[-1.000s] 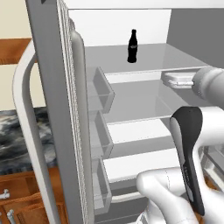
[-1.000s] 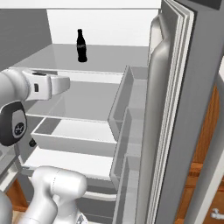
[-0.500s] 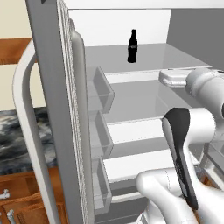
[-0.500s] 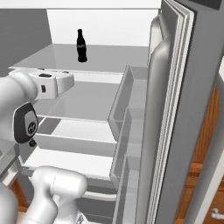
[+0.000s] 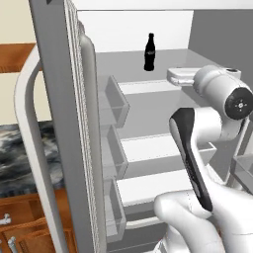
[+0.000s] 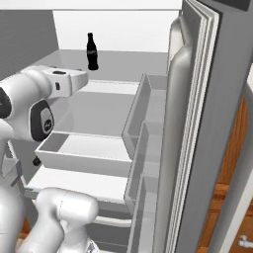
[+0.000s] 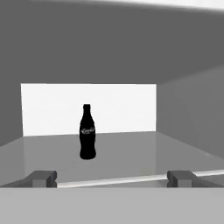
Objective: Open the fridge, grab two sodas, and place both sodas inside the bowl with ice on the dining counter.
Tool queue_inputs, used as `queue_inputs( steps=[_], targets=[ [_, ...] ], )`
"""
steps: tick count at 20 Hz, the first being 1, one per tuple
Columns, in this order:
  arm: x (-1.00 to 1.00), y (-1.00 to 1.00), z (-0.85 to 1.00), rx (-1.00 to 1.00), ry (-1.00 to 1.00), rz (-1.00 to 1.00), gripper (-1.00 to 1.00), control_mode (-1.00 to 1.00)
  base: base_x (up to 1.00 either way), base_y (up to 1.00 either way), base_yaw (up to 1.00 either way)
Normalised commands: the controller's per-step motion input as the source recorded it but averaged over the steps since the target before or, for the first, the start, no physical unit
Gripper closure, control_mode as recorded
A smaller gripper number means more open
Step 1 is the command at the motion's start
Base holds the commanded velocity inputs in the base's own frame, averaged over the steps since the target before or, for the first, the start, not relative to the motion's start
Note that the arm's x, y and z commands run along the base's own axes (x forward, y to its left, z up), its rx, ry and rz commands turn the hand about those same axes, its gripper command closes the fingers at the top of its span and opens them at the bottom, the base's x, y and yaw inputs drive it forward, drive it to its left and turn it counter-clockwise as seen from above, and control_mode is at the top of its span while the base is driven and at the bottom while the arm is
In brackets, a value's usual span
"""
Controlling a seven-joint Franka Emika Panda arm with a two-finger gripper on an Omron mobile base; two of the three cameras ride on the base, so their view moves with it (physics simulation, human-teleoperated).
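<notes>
Soda [image 7: 87, 133] stands upright, neck up, long axis vertical, on the fridge's [image 5: 59, 99] upper shelf [image 5: 170, 62] well forward of the white back wall. You see one bottle, alone. It sits ahead of your gripper [image 7: 113, 178], a little left of the midline between the fingertips [image 7: 43, 177] and well apart from them. Your fingers are spread wide, holding nothing. Both doors stand open.

Both base views look forward and down from behind the arm, left and right, sharing the open fridge [image 5: 148, 123] shelves and soda [image 5: 149, 52]. The hand view looks level along the tool [image 7: 113, 178], soda [image 7: 88, 131] well ahead.
</notes>
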Motion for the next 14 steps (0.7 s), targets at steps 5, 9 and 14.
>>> queue_inputs(
  steps=[5, 9, 14],
  targets=[
    [0.62, 0.32, 0.01, 0.00, 0.00, 0.00, -1.00, -1.00, 0.00, 0.00, 0.00],
    [0.61, 0.26, 0.00, 0.00, 0.00, 0.00, -1.00, -1.00, 0.00, 0.00, 0.00],
    [0.61, 0.14, 0.00, 0.01, 0.00, 0.00, -1.00, -1.00, 0.00, 0.00, 0.00]
  ],
)
